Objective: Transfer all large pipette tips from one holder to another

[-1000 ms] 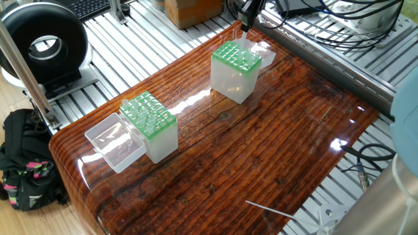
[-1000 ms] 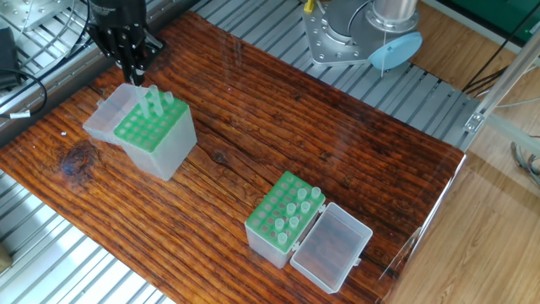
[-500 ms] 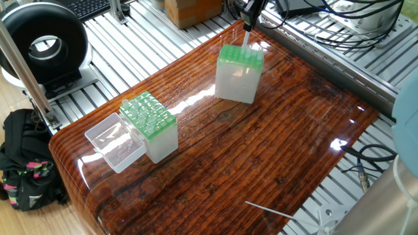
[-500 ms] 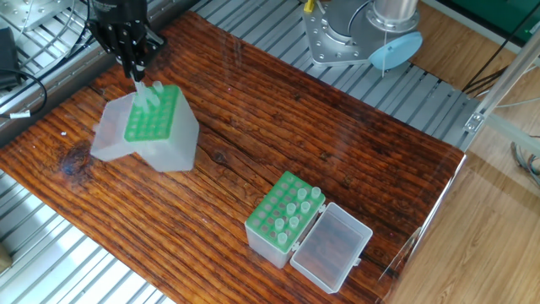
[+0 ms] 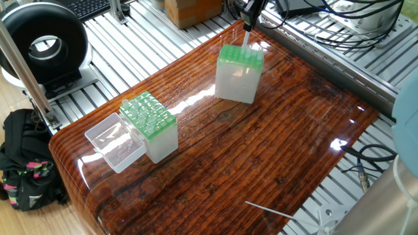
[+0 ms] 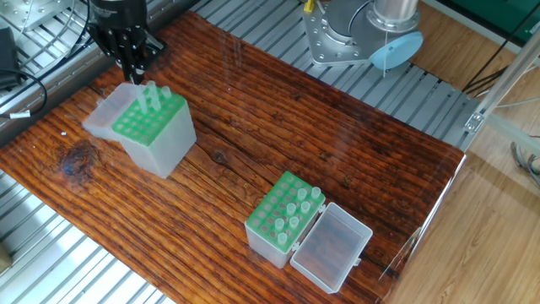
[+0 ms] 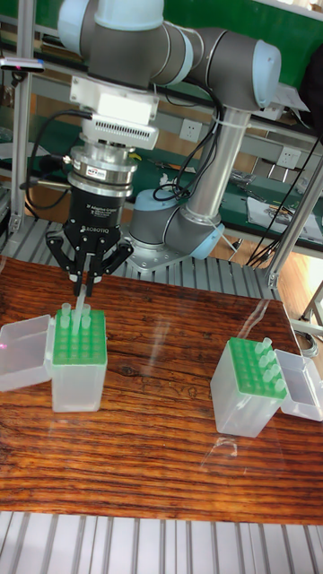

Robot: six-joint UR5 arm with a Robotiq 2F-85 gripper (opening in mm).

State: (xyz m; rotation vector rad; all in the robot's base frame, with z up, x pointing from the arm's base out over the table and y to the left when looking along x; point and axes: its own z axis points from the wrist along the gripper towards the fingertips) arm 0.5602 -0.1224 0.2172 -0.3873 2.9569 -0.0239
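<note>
- Where the arm reaches down at one end of the wooden table (image 6: 278, 127), we see the gripper (image 7: 85, 289) poised just above one tip holder (image 6: 154, 135), its fingers drawn close around the top of a large pipette tip (image 7: 82, 311).
- We take the gripper to be clamped on that tip, whose lower part runs down into the holder's green grid (image 7: 79, 338).
- In the tall fixed view the holder stands flat; in one fixed view it looks tilted, so we cannot tell whether it rests square on the table.
- Two more tips (image 6: 159, 97) stand in the grid near the gripper, and a clear lid (image 7: 22, 353) hangs open beside this holder.
- The second holder (image 6: 283, 218) stands well apart toward the other end, several tips (image 6: 297, 205) upright in its grid, its clear lid (image 6: 332, 247) lying open beside it.
- A cable tie's tail sticks out from the arm near the table's edge.
</note>
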